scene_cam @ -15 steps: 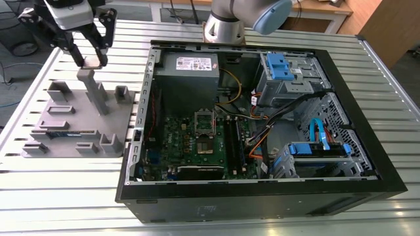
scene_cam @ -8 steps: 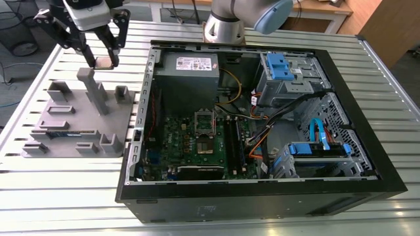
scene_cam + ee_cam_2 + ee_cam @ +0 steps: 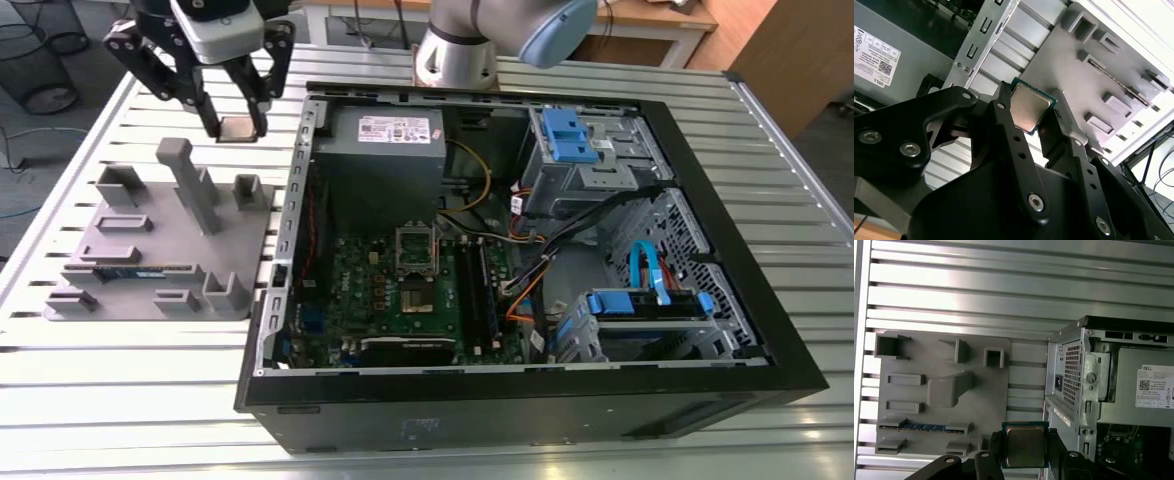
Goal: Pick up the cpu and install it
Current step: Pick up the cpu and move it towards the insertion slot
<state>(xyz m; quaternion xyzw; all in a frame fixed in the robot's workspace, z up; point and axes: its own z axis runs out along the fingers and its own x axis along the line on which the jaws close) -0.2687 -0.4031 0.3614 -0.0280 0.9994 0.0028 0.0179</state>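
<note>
fingers (image 3: 1006, 131) clamped on cpu (image 3: 1029, 107) by its edges, metal lid up in both wrist views, held off the table (image 3: 134, 400), upper left of exterior view, btwn grey holder tray (image 3: 154, 245) and open pc case (image 3: 787, 350), mobo socket (image 3: 416, 250) mid-frame, well apart

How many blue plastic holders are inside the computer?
2. One holder tops the far drive cage; the other holder sits nearer, on the exterior view's right. More may be hidden.
</note>
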